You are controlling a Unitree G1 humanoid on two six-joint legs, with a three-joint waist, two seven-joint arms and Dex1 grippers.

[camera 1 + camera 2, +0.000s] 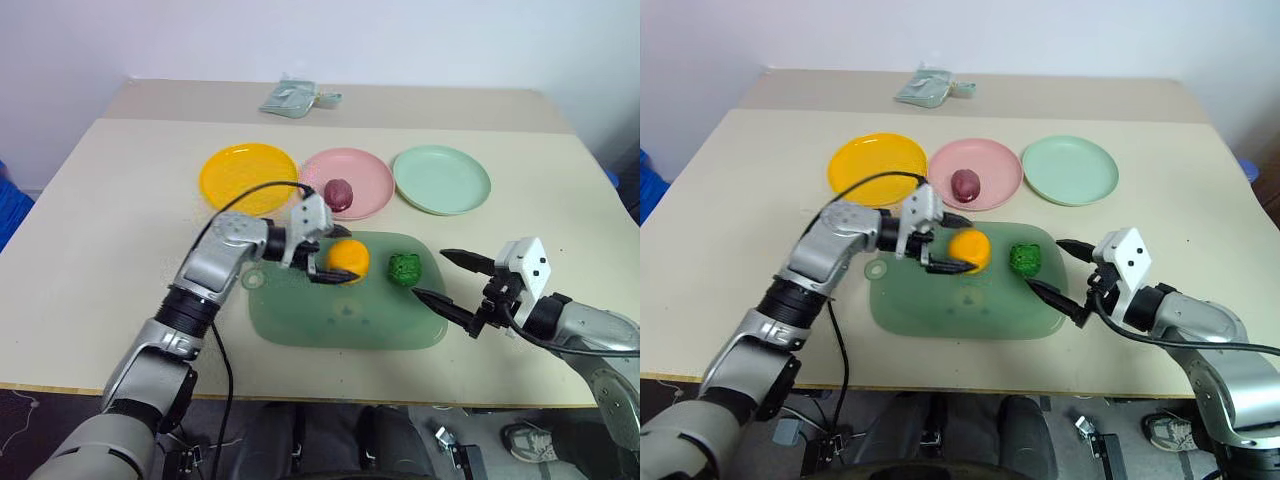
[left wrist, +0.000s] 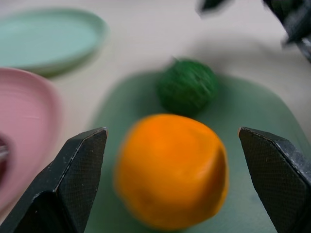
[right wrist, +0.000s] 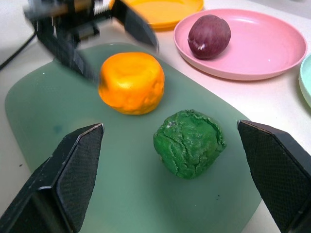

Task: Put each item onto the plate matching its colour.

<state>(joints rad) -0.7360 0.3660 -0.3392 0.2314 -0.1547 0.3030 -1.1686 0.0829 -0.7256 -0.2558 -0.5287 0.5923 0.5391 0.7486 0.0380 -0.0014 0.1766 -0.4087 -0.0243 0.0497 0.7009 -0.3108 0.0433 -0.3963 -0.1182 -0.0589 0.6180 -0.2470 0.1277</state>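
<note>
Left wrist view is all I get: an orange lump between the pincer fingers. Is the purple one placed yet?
Observer: Yes, the maroon item lies on the pink plate.
Operator: And the yellow plate?
Observer: The yellow plate has nothing on it; the orange item sits on the green tray, with the left pincer open around it.
Operator: Where's the right pincer?
Observer: The right pincer is open, its fingers just short of the green item on the tray.

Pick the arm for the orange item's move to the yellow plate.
Left. Its open tool already straddles the orange item, and the yellow plate lies on its side; the right tool faces the green item.
</note>
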